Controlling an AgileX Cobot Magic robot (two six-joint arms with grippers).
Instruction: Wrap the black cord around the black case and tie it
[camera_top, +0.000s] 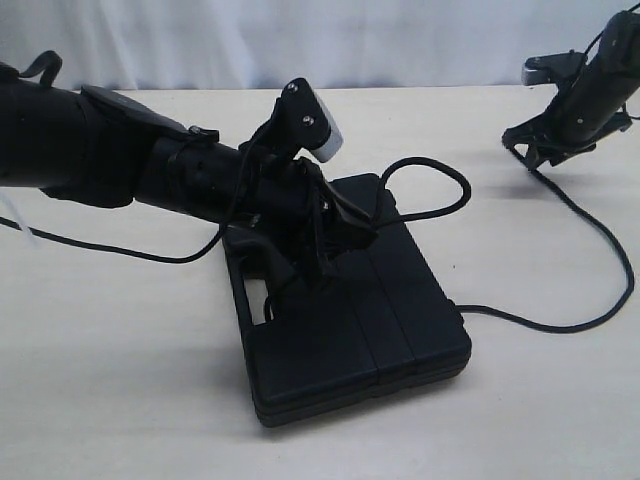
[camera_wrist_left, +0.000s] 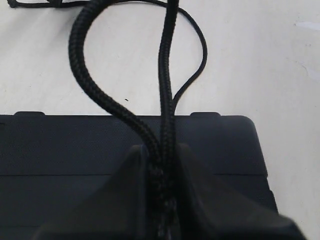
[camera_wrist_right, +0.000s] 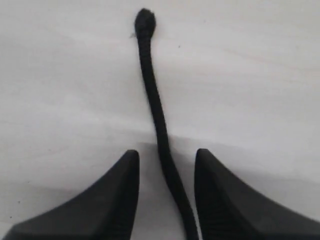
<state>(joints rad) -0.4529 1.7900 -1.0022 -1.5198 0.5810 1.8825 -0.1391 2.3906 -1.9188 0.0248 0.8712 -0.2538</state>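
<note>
Two end effectors share the black cord (camera_top: 466, 190), and the exterior view shows how it runs between them. The left end effector (camera_top: 345, 235) sits low over the black case (camera_top: 360, 340), which lies flat on the desk (camera_top: 120, 380) directly beneath it. A loop of cord bulges out just beyond this end effector, past the case's corner. Another stretch leaves the case's edge, sweeps wide over the desk and climbs to the right end effector (camera_top: 530, 150), which hangs well apart from the case.

Seen from the left wrist, the left end effector (camera_wrist_left: 161, 160) is clamped on two strands of the cord (camera_wrist_left: 167, 95) lying side by side between its fingers (camera_wrist_left: 125, 185). Both strands run straight ahead of it, over the lid of the case (camera_wrist_left: 60, 145) below and past its edge. One then curls round into the loop ahead.

Seen from the right wrist, the right end effector (camera_wrist_right: 166, 155) stands only partly open. The cord (camera_wrist_right: 156, 110) passes down the middle of the gap, apparently touching neither finger. Its long axis lines up with the reach, and the free tip lies straight ahead on bare desk. The right arm is therefore the nearer to the loose end, and closing where it stands should catch the cord. The tail would then have to travel across toward the case under the left end effector.
</note>
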